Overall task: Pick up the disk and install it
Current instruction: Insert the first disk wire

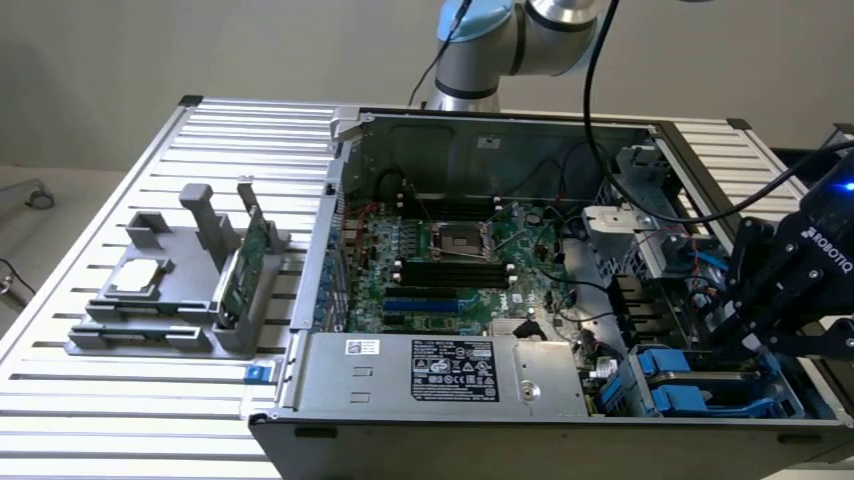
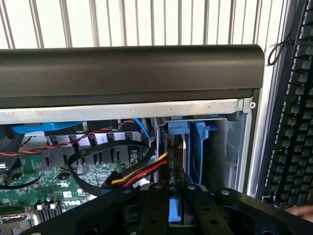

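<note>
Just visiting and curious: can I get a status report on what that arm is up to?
Gripper shut on the disk, by its blue carrier. Disk at the drive bay, depth unclear. Red-yellow cables close beside it.

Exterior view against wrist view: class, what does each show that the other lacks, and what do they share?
Exterior view adds: a grey holder beside the case, carrying a square chip and a green card; the labelled power supply. Wrist view adds: a black keyboard, red-yellow-black wires, and the tool shut on the disk by its blue frame. Shared: the green motherboard and the tool.
</note>
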Controlling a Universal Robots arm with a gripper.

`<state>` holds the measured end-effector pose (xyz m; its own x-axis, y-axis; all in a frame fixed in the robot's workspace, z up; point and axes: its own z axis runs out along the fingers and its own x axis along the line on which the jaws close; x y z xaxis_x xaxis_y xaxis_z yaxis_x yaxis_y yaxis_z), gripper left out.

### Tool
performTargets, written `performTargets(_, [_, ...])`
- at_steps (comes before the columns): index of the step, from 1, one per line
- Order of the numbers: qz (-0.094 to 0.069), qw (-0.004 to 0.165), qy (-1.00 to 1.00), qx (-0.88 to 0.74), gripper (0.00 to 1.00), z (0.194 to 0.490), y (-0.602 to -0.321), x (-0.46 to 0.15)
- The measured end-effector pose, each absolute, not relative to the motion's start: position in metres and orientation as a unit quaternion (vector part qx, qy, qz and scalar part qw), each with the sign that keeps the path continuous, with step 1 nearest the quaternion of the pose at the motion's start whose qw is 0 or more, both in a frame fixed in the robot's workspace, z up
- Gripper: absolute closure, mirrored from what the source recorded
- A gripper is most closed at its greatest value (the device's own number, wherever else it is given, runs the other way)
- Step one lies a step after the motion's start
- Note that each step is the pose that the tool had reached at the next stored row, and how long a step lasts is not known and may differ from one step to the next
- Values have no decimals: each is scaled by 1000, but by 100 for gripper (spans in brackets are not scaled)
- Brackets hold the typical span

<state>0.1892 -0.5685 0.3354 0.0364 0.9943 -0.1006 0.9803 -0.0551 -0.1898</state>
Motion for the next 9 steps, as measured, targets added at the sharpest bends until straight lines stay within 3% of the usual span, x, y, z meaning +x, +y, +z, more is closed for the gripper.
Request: performTargets(9, [104, 36, -686, -719, 83, 335, -568, 190])
